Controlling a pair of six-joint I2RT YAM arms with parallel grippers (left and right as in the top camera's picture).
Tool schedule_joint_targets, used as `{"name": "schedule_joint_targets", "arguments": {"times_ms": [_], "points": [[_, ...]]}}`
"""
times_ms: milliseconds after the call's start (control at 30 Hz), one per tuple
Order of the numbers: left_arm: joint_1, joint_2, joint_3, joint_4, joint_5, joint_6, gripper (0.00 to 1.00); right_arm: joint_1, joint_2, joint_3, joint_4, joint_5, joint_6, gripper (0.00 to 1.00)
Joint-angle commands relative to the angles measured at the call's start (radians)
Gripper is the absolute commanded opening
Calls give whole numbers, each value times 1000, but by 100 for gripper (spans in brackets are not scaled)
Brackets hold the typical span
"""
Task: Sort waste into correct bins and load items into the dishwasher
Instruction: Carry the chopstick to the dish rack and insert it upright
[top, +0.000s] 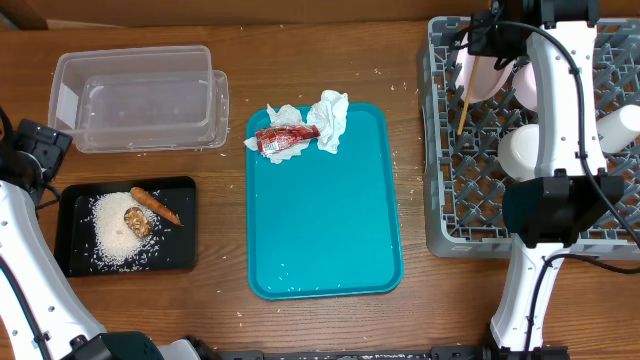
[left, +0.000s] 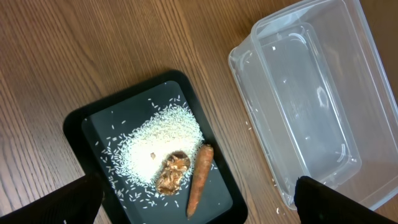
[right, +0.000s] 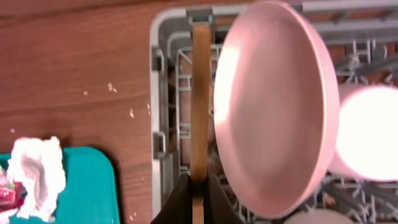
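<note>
The right gripper (right: 198, 186) pinches one end of the chopstick (right: 200, 99), which points straight out from its fingers over the far left part of the dish rack (right: 163, 93), just left of the plate (right: 277, 106); the left gripper (left: 199, 205) is spread wide, well away.

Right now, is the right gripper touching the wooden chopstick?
Touching. The right wrist view shows the right gripper shut on the chopstick: its jaws press against the stick's lower end from both sides, with no gap.
</note>
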Motion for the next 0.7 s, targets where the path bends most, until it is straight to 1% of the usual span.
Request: {"name": "schedule_joint_targets", "arguments": {"times_ms": [0, 67, 100, 133, 233, 267, 367, 433, 667], "points": [[-2, 4, 0, 0, 2, -13, 100, 3, -24, -17, 30, 6, -18, 4], [-2, 4, 0, 0, 2, -13, 100, 4, -23, -47, 52, 2, -17, 4], [-2, 4, 0, 0, 2, -13, 100, 5, -21, -59, 61, -6, -17, 6], [-2, 4, 0, 0, 2, -13, 100, 5, -18, -68, 70, -15, -17, 12], [-2, 4, 0, 0, 2, -13, 100, 5, -6, -74, 80, -25, -14, 49], [-2, 4, 0, 0, 2, -13, 100, 5, -5, -74, 79, -25, -13, 59], [-2, 4, 0, 0, 2, -13, 100, 5, -6, -73, 77, -50, -2, 65], [-2, 4, 0, 0, 2, -13, 100, 5, -8, -71, 72, -50, 27, 67], [-2, 4, 0, 0, 2, -13, 100, 5, -80, -71, -15, -50, 123, 80]]}}
